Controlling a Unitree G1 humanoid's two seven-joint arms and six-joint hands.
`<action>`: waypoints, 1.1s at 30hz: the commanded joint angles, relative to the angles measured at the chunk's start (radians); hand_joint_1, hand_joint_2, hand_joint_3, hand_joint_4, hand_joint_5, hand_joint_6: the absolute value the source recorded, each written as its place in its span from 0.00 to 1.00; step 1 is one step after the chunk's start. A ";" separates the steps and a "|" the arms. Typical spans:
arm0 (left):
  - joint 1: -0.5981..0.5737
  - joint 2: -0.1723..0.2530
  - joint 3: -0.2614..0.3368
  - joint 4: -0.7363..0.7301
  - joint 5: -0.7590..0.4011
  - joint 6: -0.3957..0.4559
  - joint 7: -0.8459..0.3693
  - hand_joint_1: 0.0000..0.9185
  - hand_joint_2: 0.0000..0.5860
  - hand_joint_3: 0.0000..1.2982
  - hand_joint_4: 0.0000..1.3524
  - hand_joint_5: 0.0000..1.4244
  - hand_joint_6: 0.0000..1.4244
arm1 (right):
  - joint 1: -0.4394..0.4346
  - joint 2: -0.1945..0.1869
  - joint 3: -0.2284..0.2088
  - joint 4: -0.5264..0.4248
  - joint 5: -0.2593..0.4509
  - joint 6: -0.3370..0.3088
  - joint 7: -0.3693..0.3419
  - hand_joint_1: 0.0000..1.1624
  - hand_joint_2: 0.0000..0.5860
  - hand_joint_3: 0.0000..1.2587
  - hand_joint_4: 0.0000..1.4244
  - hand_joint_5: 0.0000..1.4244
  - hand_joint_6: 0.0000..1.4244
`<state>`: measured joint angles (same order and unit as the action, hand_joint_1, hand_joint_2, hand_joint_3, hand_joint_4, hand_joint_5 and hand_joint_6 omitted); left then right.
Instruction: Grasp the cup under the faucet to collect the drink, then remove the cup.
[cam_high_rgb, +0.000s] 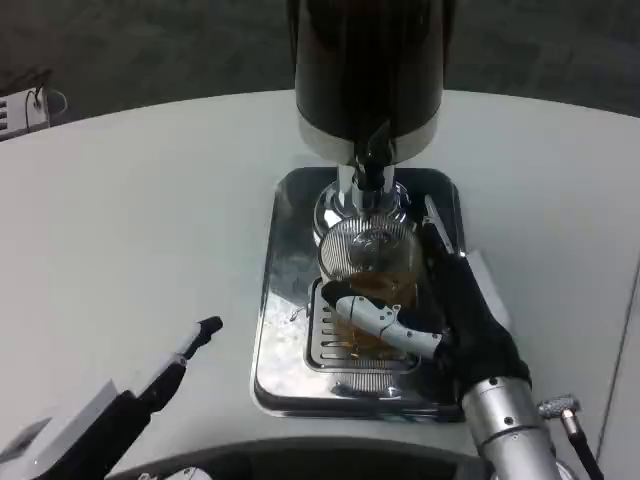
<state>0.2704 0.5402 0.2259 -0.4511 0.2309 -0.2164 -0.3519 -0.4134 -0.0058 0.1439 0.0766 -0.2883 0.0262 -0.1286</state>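
**Cup under faucet, not yet gripped, drink collecting**

Bench (150, 220): white, round-edged, covers most of the frame.

Dispenser (367, 70): dark body, top centre, with the faucet (368, 170) hanging off its underside.

Drip tray (290, 300): shiny steel, centre of frame, slotted grate toward its lower half.

Right robot hand (455, 325): lower right of centre, open around the cup. Black fingers run along the cup's right side, and one white finger (385, 325) crosses its near face. It's not holding the cup yet.

Left robot hand (120, 410): lower left corner, holding nothing. One finger points out toward the tray, well apart from it. The rest is cut by the frame edge, but the hand is spread wide.

Cup (370, 265): clear ribbed glass, upright, on the tray directly below the faucet, centre of frame. Amber liquid inside, level looks roughly a third to half up. Can't tell whether it's pouring right now.

How to run this step, my read:
- Keep the cup dead still and vertical, with the rim centred under the spout.
- Grip firm but not crushing; wet ribbed glass could slip.
- When full, drop or slide it clear of the faucet first, then pull toward the lower frame edge, slow and level.
- Spill risk is highest at the tray lip.
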 joint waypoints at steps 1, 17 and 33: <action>0.015 0.013 0.004 -0.008 -0.002 0.019 -0.017 0.00 0.06 0.02 0.00 0.02 0.10 | -0.001 0.015 0.013 0.035 -0.014 -0.035 -0.028 0.71 0.36 0.00 0.01 0.07 0.06; -0.004 0.031 0.013 -0.003 -0.022 0.046 -0.040 0.00 0.05 0.03 0.00 0.03 0.10 | -0.027 0.050 0.033 0.109 -0.067 -0.058 -0.132 0.73 0.35 0.01 0.07 0.14 0.12; 0.014 0.041 0.033 -0.004 -0.045 0.070 -0.060 0.00 0.05 0.05 0.00 0.03 0.10 | -0.031 0.137 0.059 0.162 -0.094 -0.088 -0.262 0.81 0.36 0.21 0.26 0.34 0.28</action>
<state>0.2683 0.5724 0.2551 -0.4511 0.1979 -0.1578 -0.3984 -0.4438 0.0957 0.1852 0.2096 -0.3708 -0.0348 -0.3560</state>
